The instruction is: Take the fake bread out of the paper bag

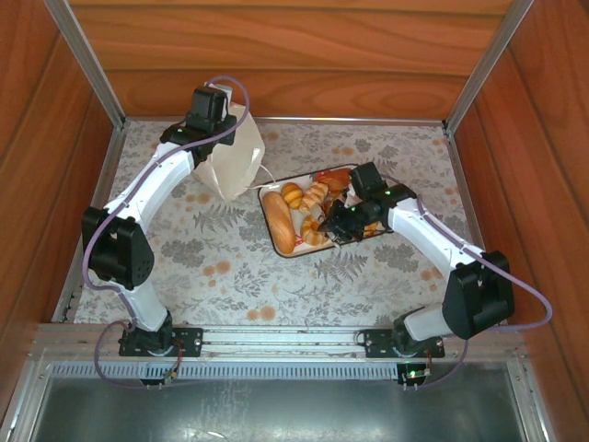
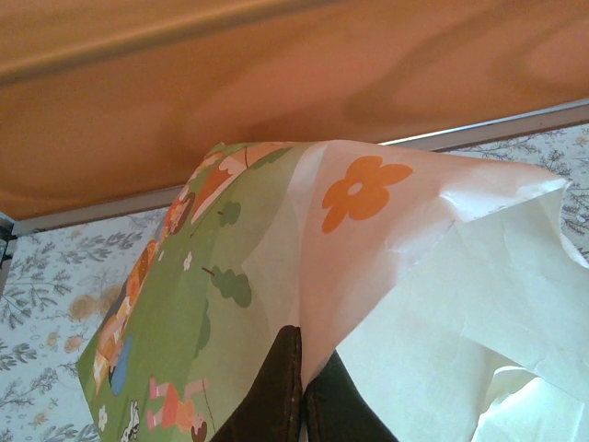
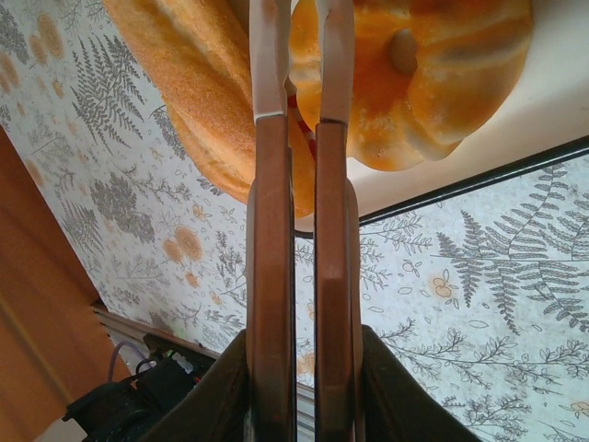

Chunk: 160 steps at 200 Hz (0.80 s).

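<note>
Left of centre on the leaf-and-flower patterned worktop (image 1: 212,253), the small white paper bag (image 1: 236,155) leans tilted beneath the left arm's wrist. In the left wrist view the left fingers (image 2: 281,391) are pressed together on a fold of the bag's paper. The side of the bag beside them carries a green cartoon print and an orange flower, and its crumpled white paper spreads off to the right.

The fake bread (image 1: 294,198), small golden-brown and orange toy pieces, lies outside the bag in a white rectangular tray with a dark rim (image 1: 266,210), just beside the bag. A long golden loaf (image 1: 281,224) runs along the tray's left side, with round buns and a twisted roll (image 1: 316,194) behind it.

The right fingers (image 3: 269,92) hang over the tray. They are drawn together on what is most likely a piece of the bread. Their tips sit above the spot where the long loaf meets a ridged round orange bun (image 3: 442,83).
</note>
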{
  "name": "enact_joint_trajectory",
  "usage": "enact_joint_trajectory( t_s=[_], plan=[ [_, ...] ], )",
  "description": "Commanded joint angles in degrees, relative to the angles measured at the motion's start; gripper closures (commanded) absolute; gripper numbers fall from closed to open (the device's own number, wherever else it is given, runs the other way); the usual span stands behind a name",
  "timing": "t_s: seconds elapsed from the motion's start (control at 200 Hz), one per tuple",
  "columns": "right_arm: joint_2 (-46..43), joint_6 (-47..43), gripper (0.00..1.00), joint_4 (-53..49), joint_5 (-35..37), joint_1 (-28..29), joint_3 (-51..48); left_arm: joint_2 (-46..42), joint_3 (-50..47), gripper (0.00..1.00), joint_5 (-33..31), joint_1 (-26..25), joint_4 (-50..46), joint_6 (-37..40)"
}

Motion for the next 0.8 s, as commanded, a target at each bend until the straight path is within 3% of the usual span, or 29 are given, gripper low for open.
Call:
enact_joint_trajectory(
  t_s=[0.0, 0.275, 0.795],
  plan=[
    [-0.41, -0.36, 0.79, -0.86, -2.99, -0.31, 1.12, 0.55, 0.21, 1.0, -0.24, -0.46, -0.42, -0.03],
    [-1.97, -1.52, 0.57, -3.76, -2.83, -0.31, 1.51, 1.2, 1.05, 1.0, -0.55, -0.78, -0.5, 0.17],
    [-4.65, -3.26, 0.52, -9.08, -2.82, -0.31, 5.48, 1.29, 1.98, 1.0, -1.3, -0.89, -0.5, 0.78]
  ],
)
